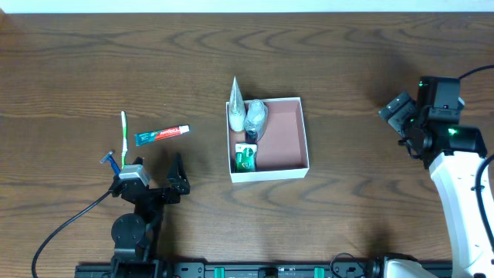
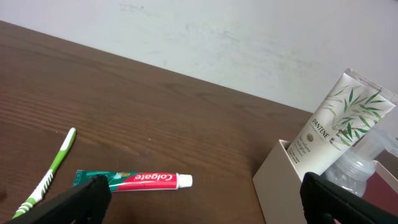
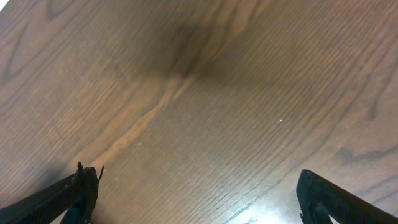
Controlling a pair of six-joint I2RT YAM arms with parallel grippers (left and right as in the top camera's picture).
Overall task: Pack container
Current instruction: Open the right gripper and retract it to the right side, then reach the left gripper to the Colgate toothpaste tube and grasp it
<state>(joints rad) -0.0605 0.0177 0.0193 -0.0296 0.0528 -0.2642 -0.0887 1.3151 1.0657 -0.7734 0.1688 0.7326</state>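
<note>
The container [image 1: 303, 131], a shallow white-walled box with a pinkish-brown floor, sits mid-table. It holds a white Pantene tube [image 1: 235, 104], a clear pump bottle [image 1: 255, 117] and a small green-and-white packet [image 1: 246, 157]. The box corner [image 2: 280, 180] and tube [image 2: 336, 124] show in the left wrist view. A red-and-green Colgate toothpaste tube [image 1: 163, 135] [image 2: 134, 180], a green toothbrush [image 1: 123, 137] [image 2: 50, 177] and a blue razor [image 1: 111, 161] lie left of the box. My left gripper [image 1: 177, 179] [image 2: 202, 208] is open and empty, near the toothpaste. My right gripper [image 1: 397, 116] [image 3: 199, 205] is open and empty over bare table, far right.
The dark wood table [image 1: 347, 46] runs to a white wall at the back [image 2: 249, 37]. The left arm's base and a rail [image 1: 139, 255] lie at the front edge. The right arm's white link [image 1: 463, 193] stands at the right edge.
</note>
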